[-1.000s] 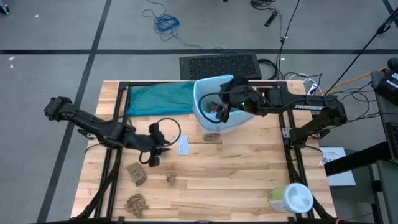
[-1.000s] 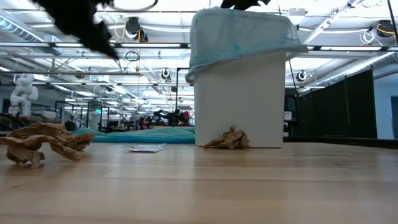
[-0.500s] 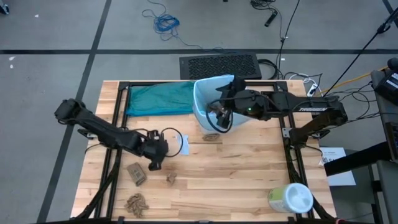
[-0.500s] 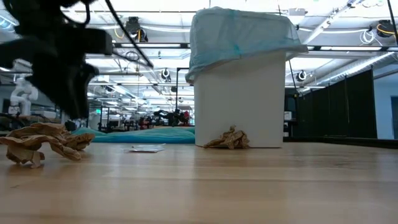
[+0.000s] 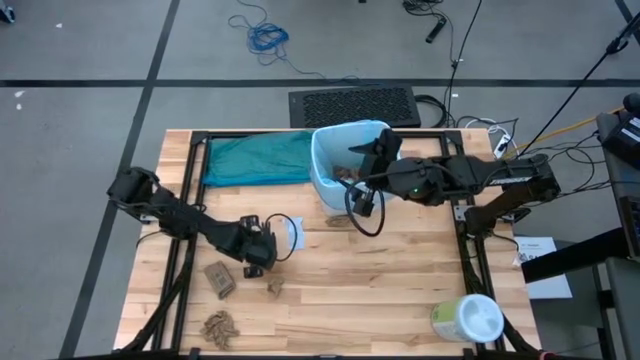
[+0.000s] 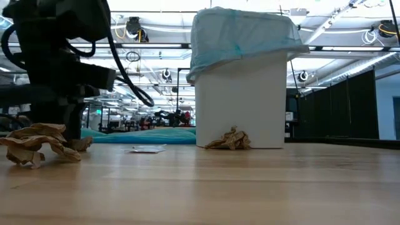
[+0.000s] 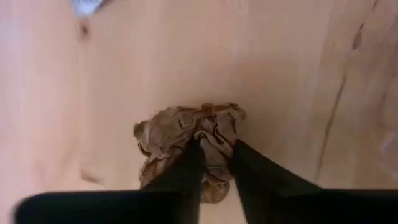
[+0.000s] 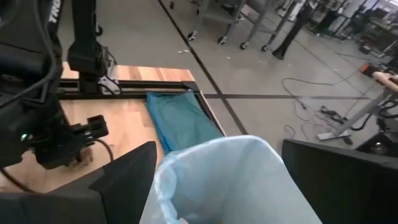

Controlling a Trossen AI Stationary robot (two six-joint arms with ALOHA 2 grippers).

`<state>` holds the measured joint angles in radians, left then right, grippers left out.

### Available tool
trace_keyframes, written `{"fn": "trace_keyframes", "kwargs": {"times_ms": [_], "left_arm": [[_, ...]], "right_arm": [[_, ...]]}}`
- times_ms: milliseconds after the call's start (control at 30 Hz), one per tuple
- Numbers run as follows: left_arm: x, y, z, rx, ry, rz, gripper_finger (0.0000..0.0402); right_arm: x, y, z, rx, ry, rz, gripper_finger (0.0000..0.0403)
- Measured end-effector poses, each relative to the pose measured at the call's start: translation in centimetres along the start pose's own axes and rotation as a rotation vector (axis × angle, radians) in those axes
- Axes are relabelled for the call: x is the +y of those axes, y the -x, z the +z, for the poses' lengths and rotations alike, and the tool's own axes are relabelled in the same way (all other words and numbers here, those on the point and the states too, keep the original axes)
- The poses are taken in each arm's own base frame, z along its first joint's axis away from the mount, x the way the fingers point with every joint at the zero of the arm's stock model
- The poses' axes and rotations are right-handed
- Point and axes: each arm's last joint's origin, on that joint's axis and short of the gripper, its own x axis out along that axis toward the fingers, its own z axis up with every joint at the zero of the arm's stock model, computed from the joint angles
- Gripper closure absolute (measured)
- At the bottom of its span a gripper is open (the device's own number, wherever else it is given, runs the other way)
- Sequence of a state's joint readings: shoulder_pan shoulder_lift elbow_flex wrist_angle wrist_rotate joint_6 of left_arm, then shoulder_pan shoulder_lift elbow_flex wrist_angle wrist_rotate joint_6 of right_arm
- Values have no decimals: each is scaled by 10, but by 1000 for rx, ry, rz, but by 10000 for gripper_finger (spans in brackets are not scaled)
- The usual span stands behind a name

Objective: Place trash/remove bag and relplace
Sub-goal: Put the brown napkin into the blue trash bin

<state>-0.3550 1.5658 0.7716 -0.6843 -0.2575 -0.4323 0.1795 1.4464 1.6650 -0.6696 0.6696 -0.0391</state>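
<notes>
table: light wooden slatted tabletop [image 5: 400, 290] on a black frame, fills centre of the high view.
bin: white plastic bin [image 6: 240, 103] lined with thin translucent light-blue bag [image 6: 244, 34], upper centre of table; bag rim folded over the bin's edge.
teal bag: darker teal-green plastic bag [image 5: 255, 158] lying flat, upper left of table, just beside the bin.
right gripper: right gripper [image 5: 368, 170] over the bin mouth, upper centre of high view; fingers spread wide, nothing between them. Right wrist view shows both dark fingers [image 8: 124, 171] straddling the bag's open rim.
left gripper: left gripper [image 7: 216, 163] down at the tabletop, lower left of centre in high view; fingers drawn in narrow around a small crumpled brown paper wad [image 7: 189, 134], tips touching it. Wad sits on the wood.
wipes tub: white-and-green round tub [image 5: 468, 320], lower right corner of table, well apart from both arms.
other trash: brown wad [image 5: 341, 221] touching the bin's base; flat brown wad [image 5: 218, 279] and another [image 5: 219, 326] at lower left; white paper scrap [image 6: 147, 149] near table centre.
hard to see: bin contents mostly hidden by right arm in high view; low view cuts off left arm at frame top.
</notes>
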Motion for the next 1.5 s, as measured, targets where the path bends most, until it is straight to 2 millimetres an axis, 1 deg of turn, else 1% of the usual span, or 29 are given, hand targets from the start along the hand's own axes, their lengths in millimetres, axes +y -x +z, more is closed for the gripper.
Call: {"fn": "trace_keyframes", "kwargs": {"times_ms": [67, 100, 133, 233, 300, 367, 467, 600, 667, 733, 833, 900, 1033, 1167, 1267, 1333, 1500], "left_arm": [[1, 13, 10, -51, -23, 6, 375], [3, 24, 15, -90, -26, 6, 386], [4, 36, 22, -139, -27, 0, 390], [11, 66, 36, -239, -48, 5, 390], [19, 91, 48, -349, -36, 32, 394], [29, 121, 58, -466, -4, 71, 396], [45, 159, 68, -591, 7, 111, 398], [70, 210, 82, -799, 19, 152, 398], [84, 227, 90, -873, 10, 191, 399], [97, 237, 99, -934, -7, 213, 399], [118, 242, 114, -1005, -22, 208, 399], [131, 238, 123, -1031, -30, 194, 399], [156, 216, 143, -1018, 16, 221, 398], [177, 194, 158, -993, 59, 264, 383], [182, 179, 167, -975, 38, 245, 364], [181, 175, 169, -972, 19, 214, 348], [178, 180, 169, -1012, -8, 170, 303]], "right_arm": [[1, 2, 0, -3, 2, -8, 64], [1, 3, 0, -5, 0, -7, 64], [1, 4, 1, -8, -1, -6, 64], [0, 8, 2, -16, -3, -3, 64], [-2, 10, 2, -21, -8, -6, 64], [-5, 13, 3, -27, -12, -24, 64], [-10, 18, 3, -32, -15, -49, 64], [-14, 23, 3, -35, -21, -52, 64], [-15, 25, 4, -38, -25, -53, 64], [-15, 25, 4, -39, -25, -53, 64], [-16, 24, 3, -37, -25, -54, 64], [-17, 24, 3, -36, -26, -58, 64], [-19, 22, 3, -32, -30, -70, 65], [-23, 19, 2, -16, -26, -82, 65], [-24, 18, 0, -4, -20, -88, 65], [-24, 18, 0, 2, -15, -88, 64], [-24, 18, -3, 20, 0, -86, 64]]}}
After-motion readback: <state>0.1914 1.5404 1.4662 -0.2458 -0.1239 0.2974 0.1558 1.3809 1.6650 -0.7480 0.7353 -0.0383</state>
